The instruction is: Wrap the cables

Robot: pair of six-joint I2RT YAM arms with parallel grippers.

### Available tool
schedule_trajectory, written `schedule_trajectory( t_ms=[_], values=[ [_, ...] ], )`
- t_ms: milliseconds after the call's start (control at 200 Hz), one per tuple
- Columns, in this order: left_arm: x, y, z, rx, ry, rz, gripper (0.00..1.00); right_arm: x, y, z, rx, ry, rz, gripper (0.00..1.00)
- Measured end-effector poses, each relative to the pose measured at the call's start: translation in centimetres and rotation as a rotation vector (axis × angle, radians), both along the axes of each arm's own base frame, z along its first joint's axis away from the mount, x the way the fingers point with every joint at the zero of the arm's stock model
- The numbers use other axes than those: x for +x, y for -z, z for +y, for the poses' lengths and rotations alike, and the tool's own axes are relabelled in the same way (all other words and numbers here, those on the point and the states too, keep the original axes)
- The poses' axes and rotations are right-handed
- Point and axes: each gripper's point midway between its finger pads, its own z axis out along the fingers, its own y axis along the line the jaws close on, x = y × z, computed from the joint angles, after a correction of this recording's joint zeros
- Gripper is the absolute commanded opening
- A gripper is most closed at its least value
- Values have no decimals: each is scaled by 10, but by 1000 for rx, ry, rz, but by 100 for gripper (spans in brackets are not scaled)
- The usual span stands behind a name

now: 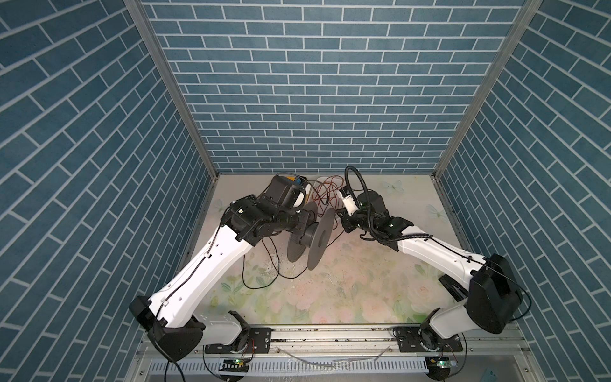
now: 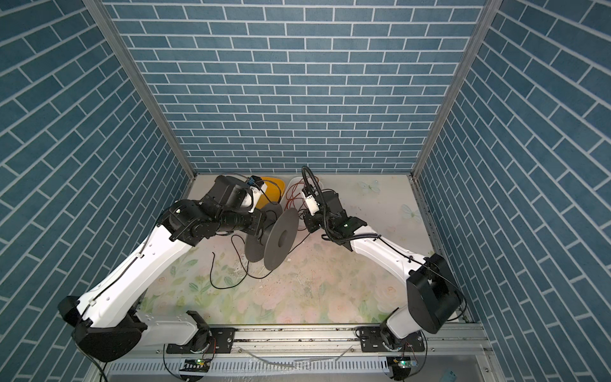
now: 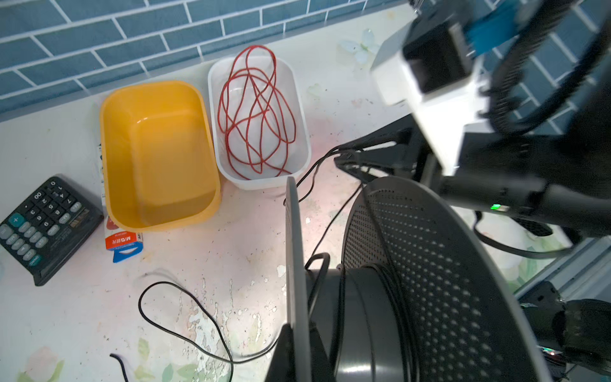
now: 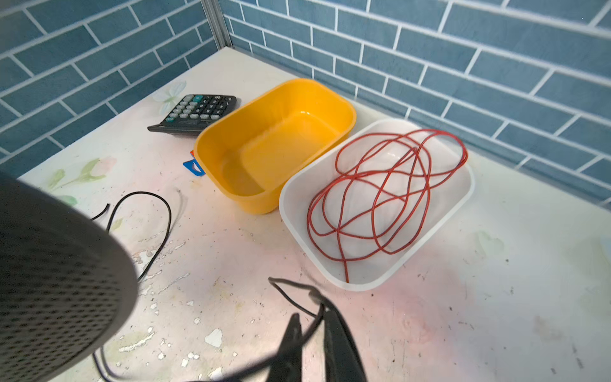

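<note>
Black cord (image 4: 170, 218) lies in loose loops on the flowered counter (image 1: 330, 297), left of and below centre in both top views, one end free. At centre a grey spool (image 1: 310, 236) is held with its discs upright and slightly tilted; the left fingers (image 3: 281, 357) are clamped on the rim of one disc. Some cord sits on the hub, and a strand runs from there to the right fingers (image 4: 334, 327), which stand slightly apart with the cord passing between them. Farther back, upper centre, a yellow tub (image 4: 251, 201) sits just beside a white tub (image 4: 292, 215) holding tangled red wire (image 4: 380, 198). A calculator (image 3: 46, 228) lies on the yellow tub's other side, close to the blue brick wall (image 1: 314, 82).
</note>
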Motion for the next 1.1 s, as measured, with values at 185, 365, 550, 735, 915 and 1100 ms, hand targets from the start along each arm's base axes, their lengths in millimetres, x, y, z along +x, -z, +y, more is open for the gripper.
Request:
schedule_trajectory(
  t_ms=[185, 365, 550, 735, 915, 1100],
  values=[
    [-1, -23, 6, -45, 5, -21, 0, -4, 33, -10, 61, -11, 125, 47],
    [-3, -46, 7, -74, 24, -49, 0, -28, 61, -19, 85, -42, 212, 50],
    [-7, -56, 2, -94, 60, -49, 0, -44, 53, -24, 152, -77, 213, 53],
    [-10, -57, -3, -108, 89, -31, 0, -49, 38, -17, 230, -131, 170, 56],
    [-17, -62, -6, -130, 119, -18, 0, -51, 24, -5, 297, -204, 125, 58],
    [-20, -72, -7, -149, 130, -32, 0, -48, 32, 3, 309, -232, 136, 59]
  ],
)
